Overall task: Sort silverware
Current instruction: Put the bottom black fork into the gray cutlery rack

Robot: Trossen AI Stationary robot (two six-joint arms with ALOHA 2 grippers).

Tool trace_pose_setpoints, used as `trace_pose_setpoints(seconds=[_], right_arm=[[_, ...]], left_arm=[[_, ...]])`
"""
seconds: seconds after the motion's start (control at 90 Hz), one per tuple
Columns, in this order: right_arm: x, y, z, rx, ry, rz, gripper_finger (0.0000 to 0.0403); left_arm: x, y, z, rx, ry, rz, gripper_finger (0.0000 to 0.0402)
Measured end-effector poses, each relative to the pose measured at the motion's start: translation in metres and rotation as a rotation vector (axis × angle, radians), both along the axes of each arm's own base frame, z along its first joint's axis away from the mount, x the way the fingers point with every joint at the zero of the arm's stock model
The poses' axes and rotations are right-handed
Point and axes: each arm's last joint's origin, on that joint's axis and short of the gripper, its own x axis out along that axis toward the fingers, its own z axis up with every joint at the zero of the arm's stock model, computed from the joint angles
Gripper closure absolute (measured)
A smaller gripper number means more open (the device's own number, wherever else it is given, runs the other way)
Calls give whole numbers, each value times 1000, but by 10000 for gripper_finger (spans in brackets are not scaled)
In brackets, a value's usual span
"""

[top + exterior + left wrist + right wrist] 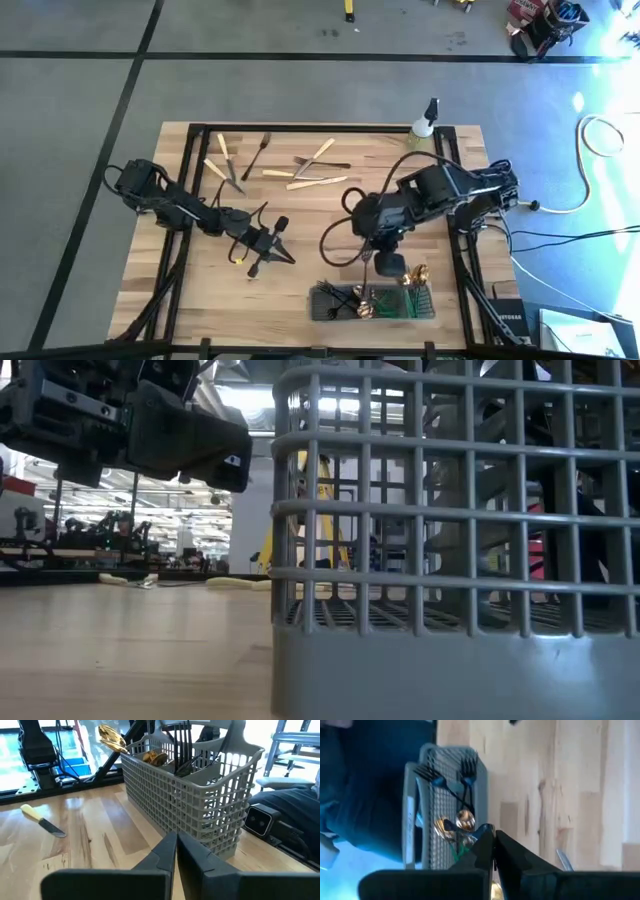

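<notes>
Delivery step: your right end effector (388,262) hangs clenched on a dark utensil (416,273) above the caddy (372,301); next, lower, release. Left end effector (268,250) idles clenched, mid-counter.

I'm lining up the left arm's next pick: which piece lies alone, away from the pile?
On the wooden table, skip the pile of silverware at the far edge. Beside the left claw lies one knife, alone, with a pale yellow handle and dark blade.

Left hand (268,243) and right hand (385,262), fingers together.
</notes>
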Motion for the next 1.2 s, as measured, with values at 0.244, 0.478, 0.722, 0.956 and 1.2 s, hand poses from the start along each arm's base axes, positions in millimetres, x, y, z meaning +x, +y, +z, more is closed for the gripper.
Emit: trace_pose_setpoints(seconds=[0.244, 0.478, 0.722, 0.956, 1.2], right_arm=[[1, 1, 9, 32, -72, 8, 403], [14, 4, 1, -3, -118, 24, 403], [36, 8, -30, -96, -49, 68, 403], [55, 21, -58, -31, 0, 151, 400], [58, 31, -75, 1, 38, 149, 326]], left_arm=[[0, 0, 0, 1, 0, 2, 402], [0, 0, 0, 6, -2, 2, 402], [0, 0, -1, 22, -1, 0, 402], [0, 0, -3, 37, 16, -2, 402], [-1, 0, -2, 48, 2, -25, 402]])
